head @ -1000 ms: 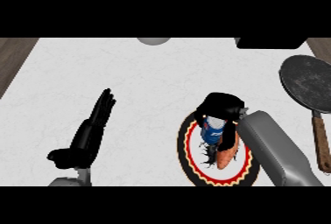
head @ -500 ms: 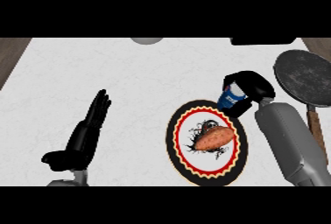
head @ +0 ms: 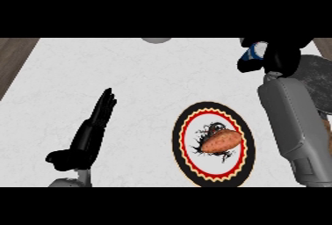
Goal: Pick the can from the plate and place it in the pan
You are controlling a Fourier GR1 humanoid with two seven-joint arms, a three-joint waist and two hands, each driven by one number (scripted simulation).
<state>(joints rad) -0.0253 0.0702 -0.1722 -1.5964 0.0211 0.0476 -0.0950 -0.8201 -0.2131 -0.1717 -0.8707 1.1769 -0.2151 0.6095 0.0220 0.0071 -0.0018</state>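
Observation:
My right hand (head: 279, 56) is at the upper right of the head view, curled round a blue and white can (head: 254, 51) that it holds above the counter, well clear of the plate. The dark pan (head: 315, 74) lies just right of that hand, partly hidden behind my right forearm. The round plate (head: 188, 132), with a red and black rim, rests at lower centre and carries a sweet potato (head: 221, 140). My left hand (head: 91, 129) rests open at the lower left, fingers straight and pointing away.
A grey round object (head: 156, 40) peeks in at the counter's far edge. Brown wood (head: 14, 50) borders the white counter at the upper left corner.
The right hand has lifted the can off the plate and carried it up and to the right, close to the pan. The sweet potato stays on the plate; the left hand is still.

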